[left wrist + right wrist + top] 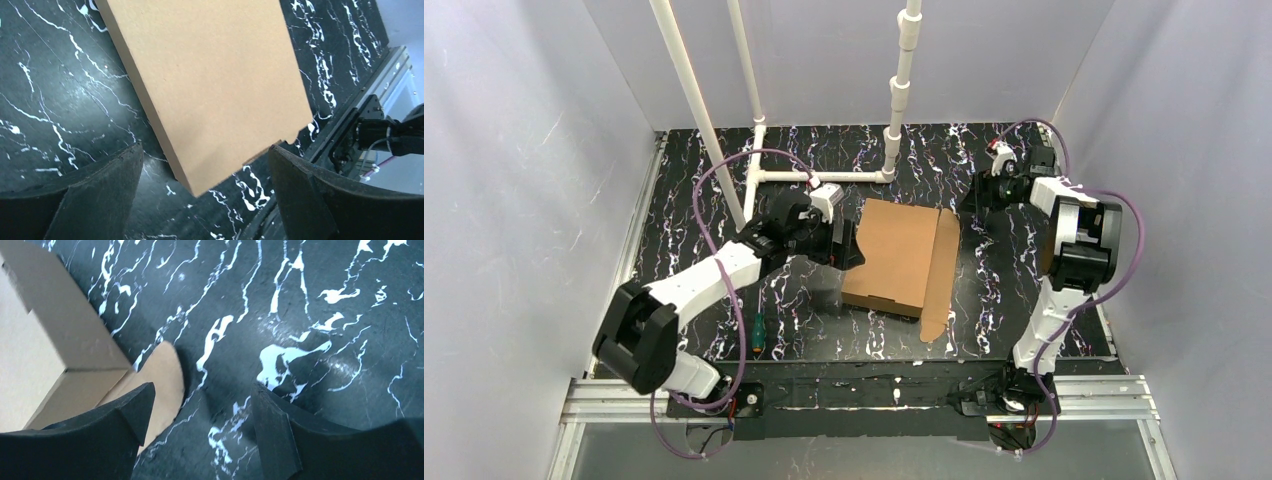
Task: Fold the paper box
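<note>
Paper box [894, 255], mid-frame, looks light, stiff yet crushable, best gripped by its loose flap [939, 270] toward frame right; left gripper [204, 155] and right gripper [202, 390] gape, empty.

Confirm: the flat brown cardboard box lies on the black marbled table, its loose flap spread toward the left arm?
No. The loose flap of the flat brown cardboard box spreads toward the right arm, as the top view shows.

A green-handled tool [755, 333] lies on the marbled table [1009, 285].
</note>
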Robot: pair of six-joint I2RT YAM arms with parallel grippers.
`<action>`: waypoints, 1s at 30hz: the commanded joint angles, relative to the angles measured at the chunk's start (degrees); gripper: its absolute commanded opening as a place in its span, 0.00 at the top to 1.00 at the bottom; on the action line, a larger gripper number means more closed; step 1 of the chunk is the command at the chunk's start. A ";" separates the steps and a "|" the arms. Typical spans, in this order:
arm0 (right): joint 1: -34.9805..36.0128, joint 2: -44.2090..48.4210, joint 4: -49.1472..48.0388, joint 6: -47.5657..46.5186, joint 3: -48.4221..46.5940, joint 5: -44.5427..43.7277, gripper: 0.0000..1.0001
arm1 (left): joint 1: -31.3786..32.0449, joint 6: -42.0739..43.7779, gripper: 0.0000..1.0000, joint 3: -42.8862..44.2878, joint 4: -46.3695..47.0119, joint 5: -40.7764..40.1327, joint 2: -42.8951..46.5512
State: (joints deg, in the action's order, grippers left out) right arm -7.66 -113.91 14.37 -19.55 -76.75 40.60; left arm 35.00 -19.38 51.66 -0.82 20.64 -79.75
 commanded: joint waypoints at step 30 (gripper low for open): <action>-0.13 -13.69 29.16 -17.30 -7.88 14.09 0.39 | -2.20 0.06 0.20 5.40 -4.72 -0.25 -16.32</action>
State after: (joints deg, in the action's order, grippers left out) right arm -7.22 -127.35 35.57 -30.72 -88.84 58.50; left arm 33.28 -19.07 57.10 -4.80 20.78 -95.46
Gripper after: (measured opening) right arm 0.610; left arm 0.813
